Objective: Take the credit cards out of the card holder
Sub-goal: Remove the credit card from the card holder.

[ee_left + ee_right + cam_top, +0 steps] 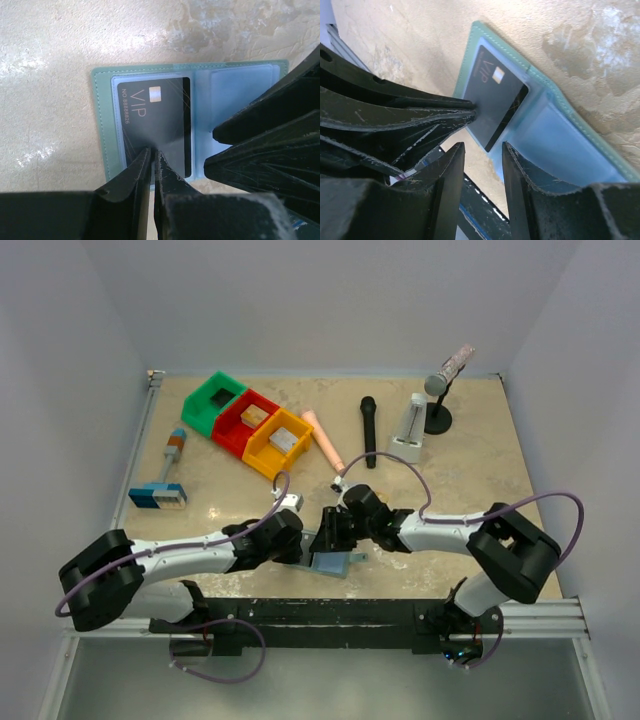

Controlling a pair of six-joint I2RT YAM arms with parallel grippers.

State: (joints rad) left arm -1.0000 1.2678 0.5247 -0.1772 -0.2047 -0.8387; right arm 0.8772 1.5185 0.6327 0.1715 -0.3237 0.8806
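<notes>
The card holder (331, 563) lies open and flat at the middle of the counter's (480, 470) near edge, with a dark VIP credit card (150, 120) showing in one pocket. The left tool (153, 159) has its fingers almost together, tips on the card's end — probably to drag it out. The right tool (482, 146), fingers parted, bears on the other panel, seemingly pinning the holder; no second card shows.

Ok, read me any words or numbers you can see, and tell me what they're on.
"VIP": on the dark card in the teal wallet.
"NO. 8888": same card, beside it; later digits too blurred.
Nothing else is legible in the top view.
</notes>
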